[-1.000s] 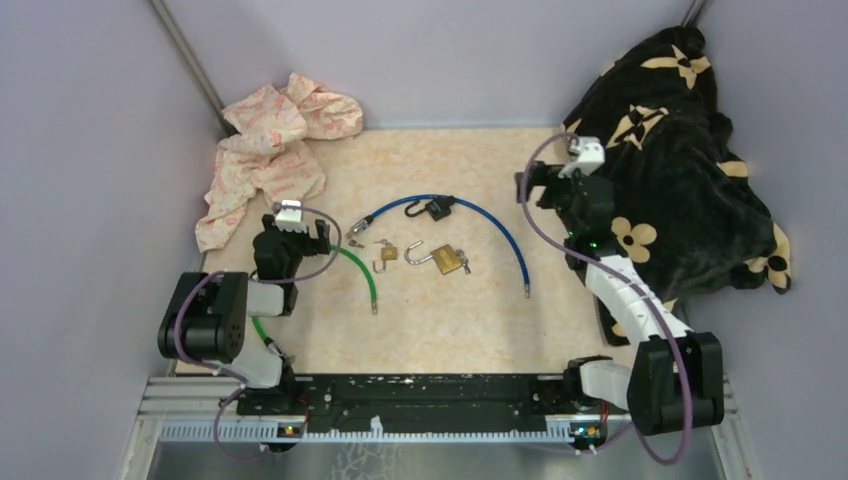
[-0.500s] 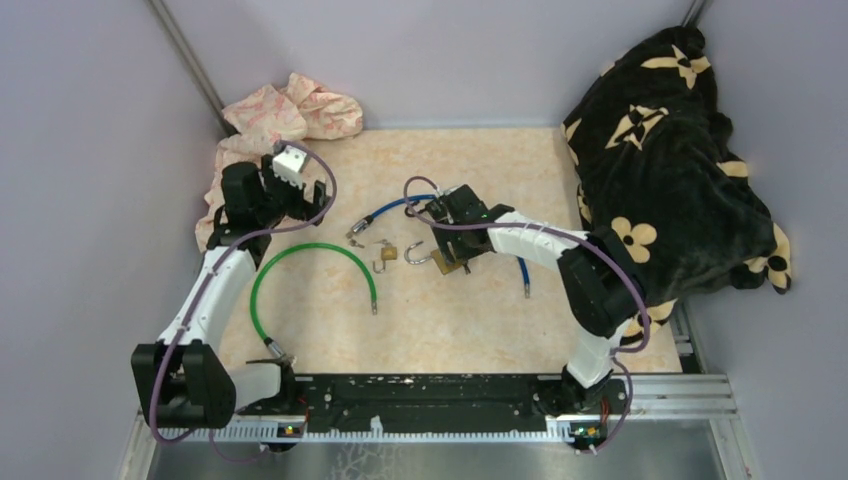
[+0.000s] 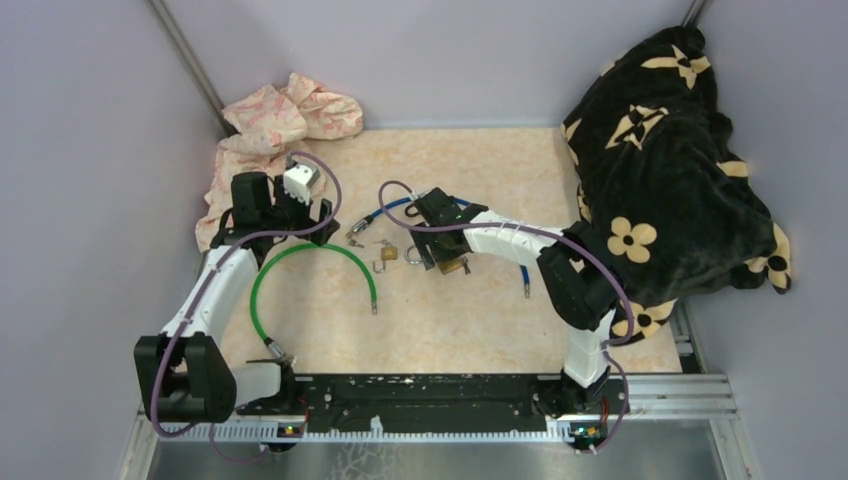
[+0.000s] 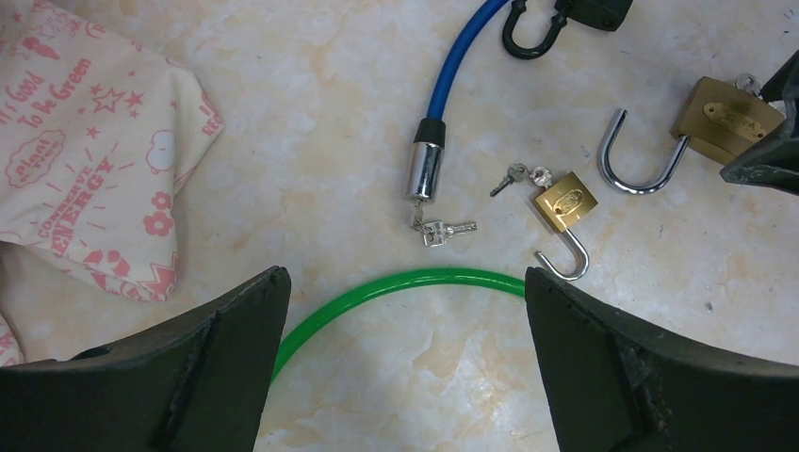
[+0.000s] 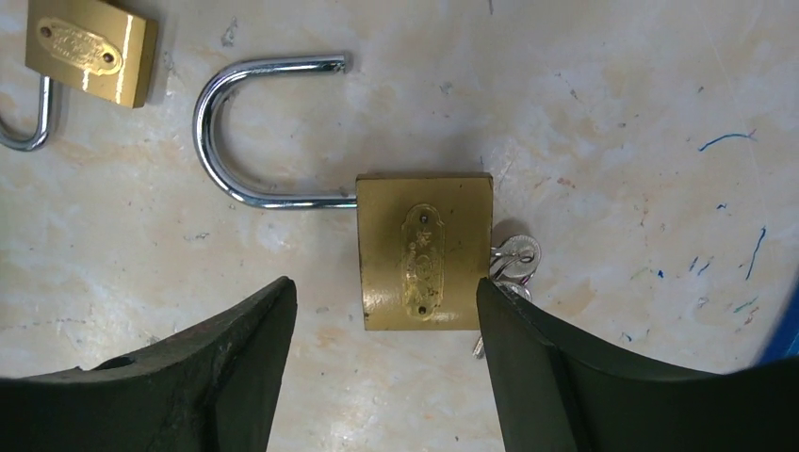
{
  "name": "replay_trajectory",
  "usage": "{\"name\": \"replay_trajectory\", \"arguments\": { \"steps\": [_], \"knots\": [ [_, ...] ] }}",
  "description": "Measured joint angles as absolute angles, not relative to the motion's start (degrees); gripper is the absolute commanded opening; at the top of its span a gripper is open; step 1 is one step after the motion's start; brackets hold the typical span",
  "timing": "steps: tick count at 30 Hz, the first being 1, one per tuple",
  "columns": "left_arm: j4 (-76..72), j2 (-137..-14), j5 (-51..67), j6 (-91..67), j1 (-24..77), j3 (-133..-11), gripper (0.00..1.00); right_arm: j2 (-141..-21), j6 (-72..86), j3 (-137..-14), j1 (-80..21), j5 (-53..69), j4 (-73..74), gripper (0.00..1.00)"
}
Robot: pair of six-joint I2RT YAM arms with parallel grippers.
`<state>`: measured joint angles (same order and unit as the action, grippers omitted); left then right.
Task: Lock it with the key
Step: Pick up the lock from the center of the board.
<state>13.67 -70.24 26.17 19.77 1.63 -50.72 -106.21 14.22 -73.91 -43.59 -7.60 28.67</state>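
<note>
A large brass padlock [image 5: 424,250] lies flat on the table with its shackle [image 5: 236,132] swung open and a key with a ring [image 5: 513,259] stuck in its base. My right gripper [image 5: 384,292] is open and low over it, straddling the body; the right finger [image 5: 565,377] is against the key side, the left finger [image 5: 188,377] stands apart. In the top view the gripper [image 3: 435,245] covers most of the padlock [image 3: 455,266]. My left gripper [image 4: 405,278] hangs open above the green cable [image 4: 396,287], holding nothing.
A small brass padlock [image 4: 565,201] with open shackle and tiny keys lies beside loose keys [image 4: 443,229] at the blue cable's metal end [image 4: 426,169]. A black padlock [image 4: 589,11] lies beside the blue cable. Pink printed cloth [image 3: 270,140] lies far left, a black flowered blanket [image 3: 670,150] right.
My right arm swung from the blanket to the large padlock, then edged left over it, its jaws narrowing. My left arm rose higher above the green cable.
</note>
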Motion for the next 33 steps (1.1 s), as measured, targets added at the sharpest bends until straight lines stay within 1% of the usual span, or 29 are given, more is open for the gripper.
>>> {"name": "replay_trajectory", "arguments": {
  "steps": [7,12,13,18,20,22,23,25,26,28,33],
  "knots": [
    [14.3,-70.4,26.8,19.8,1.6,-50.7,0.99,-108.8,15.2,-74.7,-43.6,-9.7,29.6,0.71],
    [14.4,-70.4,27.8,19.8,1.8,-50.7,0.99,-109.6,15.3,-74.8,-43.6,-10.4,29.9,0.70],
    [14.4,-70.4,28.1,19.8,1.8,-50.7,0.99,-109.6,15.5,-74.8,-43.6,-10.5,29.9,0.68],
    [14.5,-70.4,29.5,19.8,1.9,-50.7,0.99,-110.0,15.7,-74.7,-43.5,-11.8,30.0,0.44],
    [14.5,-70.4,30.3,19.9,2.0,-50.7,0.99,-110.0,15.7,-74.7,-43.5,-12.0,30.0,0.31],
    [14.5,-70.4,31.4,20.1,2.6,-50.6,0.98,-110.0,15.8,-74.7,-43.5,-12.0,29.9,0.22],
    [14.5,-70.4,31.8,20.2,3.1,-50.6,0.97,-110.0,15.8,-74.7,-43.5,-12.1,29.9,0.16],
    [14.5,-70.4,32.2,20.5,4.8,-50.6,0.95,-110.0,15.7,-74.6,-43.5,-12.1,29.8,0.02],
    [14.5,-70.5,32.1,20.8,6.1,-50.6,0.94,-110.0,15.7,-74.6,-43.5,-12.0,29.7,0.00],
    [14.2,-71.0,31.3,22.0,9.8,-50.6,0.93,-109.4,15.6,-73.8,-43.5,-11.7,28.9,0.00],
    [13.2,-74.5,28.7,29.7,24.0,-48.4,0.92,-106.2,15.5,-69.6,-42.1,-5.8,25.2,0.00]
  ]
}}
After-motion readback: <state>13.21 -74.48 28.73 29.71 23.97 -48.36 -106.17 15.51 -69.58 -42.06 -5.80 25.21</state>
